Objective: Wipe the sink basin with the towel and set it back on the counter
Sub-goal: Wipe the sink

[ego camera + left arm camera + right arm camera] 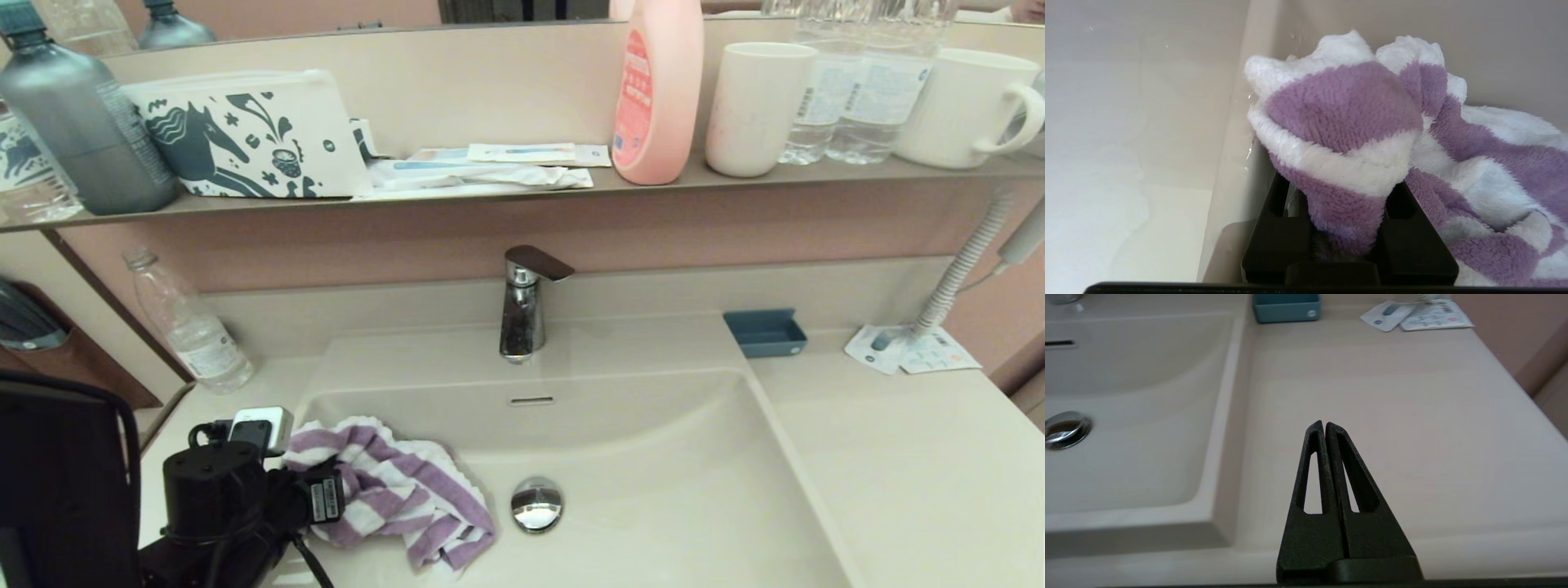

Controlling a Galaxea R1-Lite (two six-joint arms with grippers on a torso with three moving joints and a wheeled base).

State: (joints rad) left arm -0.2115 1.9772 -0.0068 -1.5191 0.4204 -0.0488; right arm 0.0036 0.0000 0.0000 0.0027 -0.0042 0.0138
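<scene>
You are looking at one beige counter surrounding one sink basin. One left gripper is clamping one striped towel against the basin's left wall; one right gripper is hovering over the counter, fingers together. Two mugs are standing on one shelf.

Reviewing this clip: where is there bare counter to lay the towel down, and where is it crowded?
The widest bare patch of counter lies right of the sink basin, in front of the blue tray and leaflets; the shut right end effector hovers there. The left strip is crowded by the left end effector gripping the towel and a water bottle.
</scene>
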